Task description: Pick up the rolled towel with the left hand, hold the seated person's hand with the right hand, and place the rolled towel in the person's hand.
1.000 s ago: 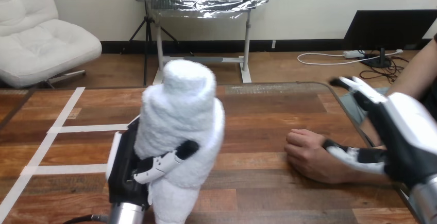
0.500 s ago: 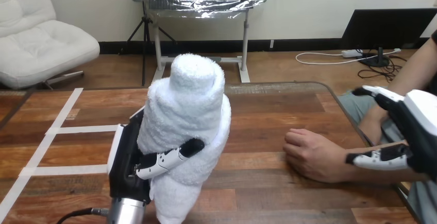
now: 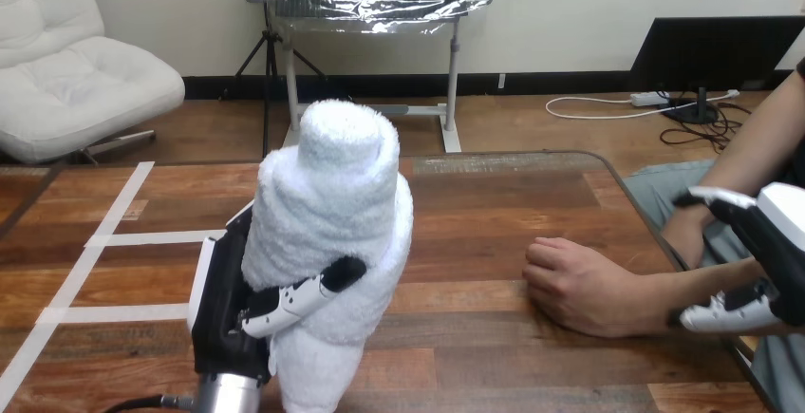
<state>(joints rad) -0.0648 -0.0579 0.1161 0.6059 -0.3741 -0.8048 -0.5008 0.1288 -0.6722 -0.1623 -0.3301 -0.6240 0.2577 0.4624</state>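
We note: rolled towel (image 3: 327,199), nubby matt cloth; table (image 3: 494,209), polished grainy wood; left hand (image 3: 224,304), smooth black-and-white plastic shells.

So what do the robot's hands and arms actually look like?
Both are machine parts. The left hand is black with a white shell along its edge and black-and-white jointed fingers, on a round silver forearm. The right hand matches: black, white shell.

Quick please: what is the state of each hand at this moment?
Left hand: closed round the rolled towel, held upright.
Right hand: open, at the person's forearm, not gripping it.
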